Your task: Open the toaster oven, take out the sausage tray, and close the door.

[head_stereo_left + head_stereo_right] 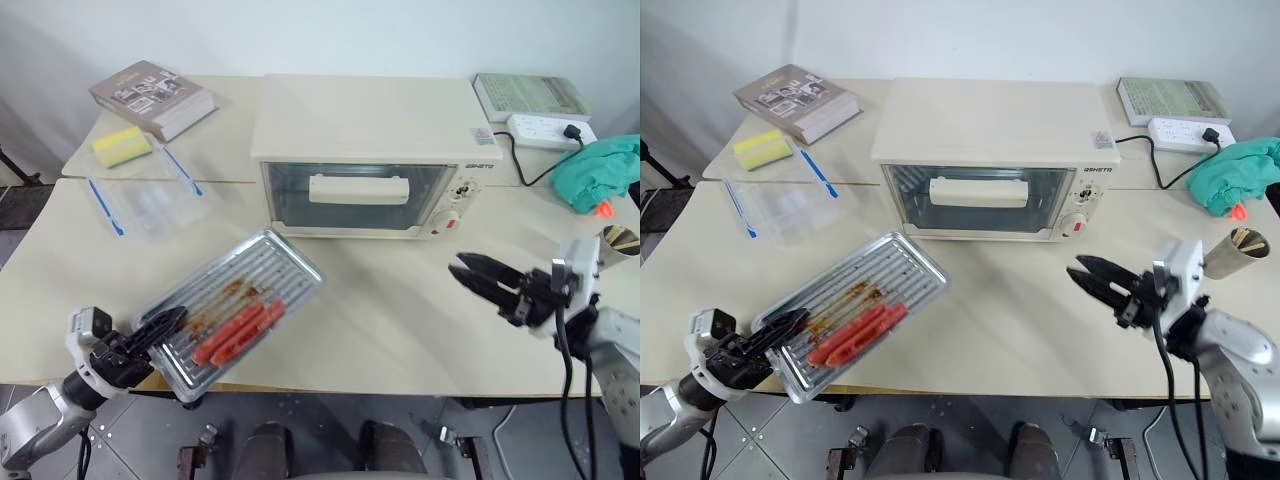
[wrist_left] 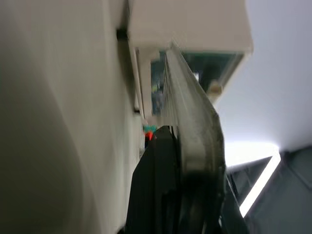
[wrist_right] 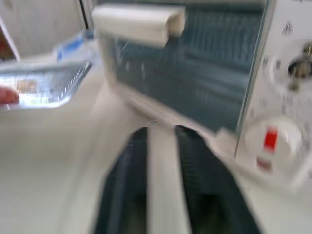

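My left wrist view is mostly blur: the tray's rim runs edge-on past my dark fingers, and I cannot make out the sausages there. My left pincer (image 1: 160, 327) is clamped on a corner of the sausage tray (image 1: 243, 308), which juts past the table's (image 1: 380, 320) front edge, tilted. It is shiny metal with a ribbed rack, red sausages (image 1: 238, 331) and brown grease marks. My right pincer (image 1: 478, 275) hangs free with fingers parted, in front of the toaster oven (image 1: 372, 155), right of its knobs. The door (image 1: 357, 197) stands shut, cream handle (image 1: 357, 188) across the glass.
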`<state>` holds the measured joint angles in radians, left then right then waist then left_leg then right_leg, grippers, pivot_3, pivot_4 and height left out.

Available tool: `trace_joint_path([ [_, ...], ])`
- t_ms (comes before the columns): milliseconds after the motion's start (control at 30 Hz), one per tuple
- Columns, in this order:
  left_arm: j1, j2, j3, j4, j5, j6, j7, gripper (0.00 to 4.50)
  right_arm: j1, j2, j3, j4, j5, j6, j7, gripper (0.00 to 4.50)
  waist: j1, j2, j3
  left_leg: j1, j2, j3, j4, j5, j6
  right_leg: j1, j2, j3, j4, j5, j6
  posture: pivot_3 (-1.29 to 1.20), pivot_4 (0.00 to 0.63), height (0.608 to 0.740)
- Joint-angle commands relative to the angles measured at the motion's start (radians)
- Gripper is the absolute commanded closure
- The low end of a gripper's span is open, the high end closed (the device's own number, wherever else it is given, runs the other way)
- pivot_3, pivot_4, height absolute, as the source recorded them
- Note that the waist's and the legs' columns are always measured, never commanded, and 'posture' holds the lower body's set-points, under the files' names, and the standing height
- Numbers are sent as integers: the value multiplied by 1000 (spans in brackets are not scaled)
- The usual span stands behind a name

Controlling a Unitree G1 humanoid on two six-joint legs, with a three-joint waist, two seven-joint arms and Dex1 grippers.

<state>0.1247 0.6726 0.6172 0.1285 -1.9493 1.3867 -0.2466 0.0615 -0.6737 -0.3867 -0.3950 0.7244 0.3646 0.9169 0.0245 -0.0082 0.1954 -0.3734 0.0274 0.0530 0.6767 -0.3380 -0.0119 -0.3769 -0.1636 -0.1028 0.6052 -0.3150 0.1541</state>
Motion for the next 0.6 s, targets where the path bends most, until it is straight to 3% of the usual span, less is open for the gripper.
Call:
trace_joint_path([
  [33,2,71,-23,-22,-23,30,-87,4500,61,-10,-63,-74,1,-42,17,2053,-2,0,0,0,0,1,0,0,0,0,0,0,-1,0,0,0,150,740],
  [200,52,197,-12,-5,-23,61,-191,4500,156,6,-87,-117,-10,-69,6,197,-11,0,0,3,1,3,-4,0,0,0,0,2,-1,0,-1,0,150,740],
  [233,65,223,-5,-9,-23,68,-220,4500,171,9,-91,-121,-9,-73,6,11,-12,0,0,4,1,4,-5,0,-1,0,0,2,-2,0,-1,0,150,740],
  [400,73,317,-31,-9,-23,75,-294,4500,215,12,-102,-144,33,-58,-3,11,-12,0,0,4,1,6,-9,0,-1,-2,0,2,-5,0,-1,0,150,740],
  [600,-188,306,-321,32,-15,60,-216,4500,293,-5,-115,-198,43,-58,31,11,5,1,0,3,1,5,-10,0,-1,-1,0,1,-5,0,-1,0,150,740],
])
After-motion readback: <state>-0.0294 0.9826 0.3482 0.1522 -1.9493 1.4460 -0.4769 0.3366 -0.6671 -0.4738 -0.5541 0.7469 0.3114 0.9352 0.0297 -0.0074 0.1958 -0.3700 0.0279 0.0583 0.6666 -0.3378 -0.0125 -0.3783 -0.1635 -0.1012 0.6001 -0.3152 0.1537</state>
